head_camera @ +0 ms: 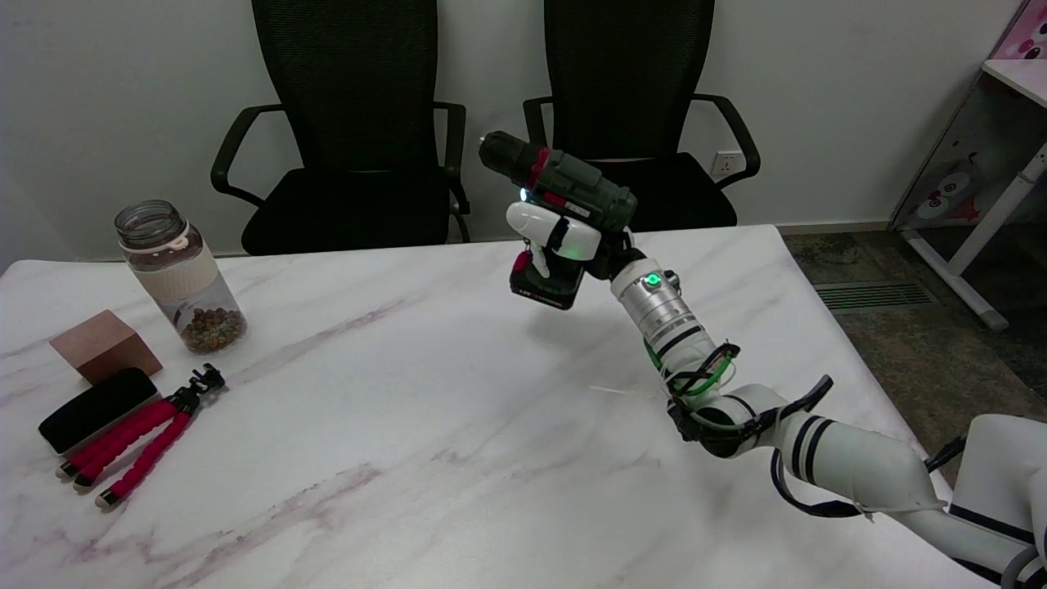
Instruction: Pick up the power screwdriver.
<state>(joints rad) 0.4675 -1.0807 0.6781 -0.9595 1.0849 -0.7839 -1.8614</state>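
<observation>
White arm (851, 466), silver wrist, green light

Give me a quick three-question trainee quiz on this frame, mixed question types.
1. True or false: the power screwdriver is lying flat on the table.
2. Which item stands nearest the brown block? A) the jar B) the black case C) the red tripod
3. Fill in: the right hand grips the screwdriver by its ____.

Key
1. False: it is held up above the table, nose pointing to the upper left of the picture.
2. B: the black case lies right against the block's front.
3. Handle: the fingers wrap it between the body and the battery base.
</observation>
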